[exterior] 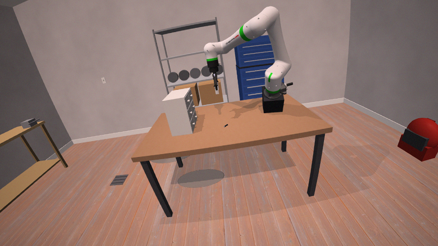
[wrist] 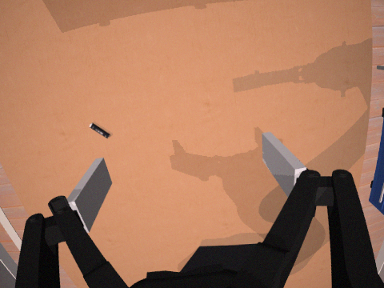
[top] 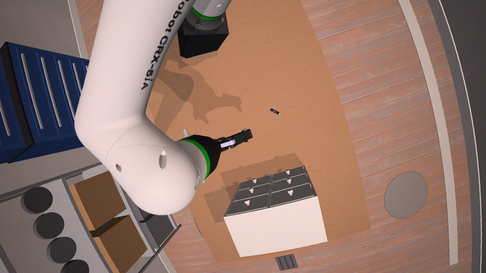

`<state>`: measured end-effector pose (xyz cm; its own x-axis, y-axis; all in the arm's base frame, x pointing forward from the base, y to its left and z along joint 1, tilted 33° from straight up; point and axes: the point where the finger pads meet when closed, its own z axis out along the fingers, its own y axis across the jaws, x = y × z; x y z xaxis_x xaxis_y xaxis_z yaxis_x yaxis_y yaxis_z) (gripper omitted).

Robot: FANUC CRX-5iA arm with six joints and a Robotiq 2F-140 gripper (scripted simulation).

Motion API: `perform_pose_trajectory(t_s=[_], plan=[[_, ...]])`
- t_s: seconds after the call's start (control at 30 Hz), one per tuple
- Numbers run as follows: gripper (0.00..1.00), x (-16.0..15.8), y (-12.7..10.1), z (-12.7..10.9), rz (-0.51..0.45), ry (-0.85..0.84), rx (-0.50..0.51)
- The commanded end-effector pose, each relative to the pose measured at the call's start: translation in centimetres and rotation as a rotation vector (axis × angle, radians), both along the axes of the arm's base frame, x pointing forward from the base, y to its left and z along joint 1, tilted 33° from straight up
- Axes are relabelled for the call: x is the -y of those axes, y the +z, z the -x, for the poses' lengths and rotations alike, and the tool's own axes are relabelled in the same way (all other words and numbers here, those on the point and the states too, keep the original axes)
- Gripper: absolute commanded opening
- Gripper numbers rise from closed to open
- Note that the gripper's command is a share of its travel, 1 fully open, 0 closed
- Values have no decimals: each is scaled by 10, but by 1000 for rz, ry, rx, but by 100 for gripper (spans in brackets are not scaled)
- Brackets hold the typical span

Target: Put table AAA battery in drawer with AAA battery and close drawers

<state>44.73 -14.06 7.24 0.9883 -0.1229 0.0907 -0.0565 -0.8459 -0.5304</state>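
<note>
Black two-finger gripper (top: 250,133) (exterior: 216,91) (wrist: 184,159) is wide open, nothing between the pads, hanging above the wooden table (top: 263,37) (exterior: 267,133) (wrist: 160,80), pointing down. White arm (top: 123,67) (exterior: 256,24) reaches to it from a black base block (top: 201,45) (exterior: 273,106) on the same table.

AAA battery (top: 275,111) (exterior: 226,125) (wrist: 100,130) lies on its side on the tabletop, lower than the fingers and off to one side of them, apart from both. In the wrist view it sits beyond the tip of the left-hand pad in frame, outside the gap.

White chest (top: 277,225) (exterior: 178,115) stands upright on the table, near the gripper but not touching. Dark drawer fronts, pale knobs (top: 289,192) (exterior: 193,123); top view shows two columns. Visible drawers look pushed in. Contents hidden, so can't tell which one has the other AAA.

Gripper shadow (top: 220,102) (wrist: 200,162) falls on the tabletop. Shelf rack (exterior: 160,61) and blue cabinet (top: 52,98) (exterior: 253,53) are well apart from the hand, behind the table in the exterior view.
</note>
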Motion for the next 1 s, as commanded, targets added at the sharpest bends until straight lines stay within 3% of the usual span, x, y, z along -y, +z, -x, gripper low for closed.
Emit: perform_pose_trajectory(t_s=[0.0,0.37,0.7,0.97], plan=[[100,0,0,0,-1,-6,-3],[100,-1,-1,-1,0,-12,5],[100,-4,-7,-10,5,-64,88],[100,-11,-20,-31,18,-180,274]])
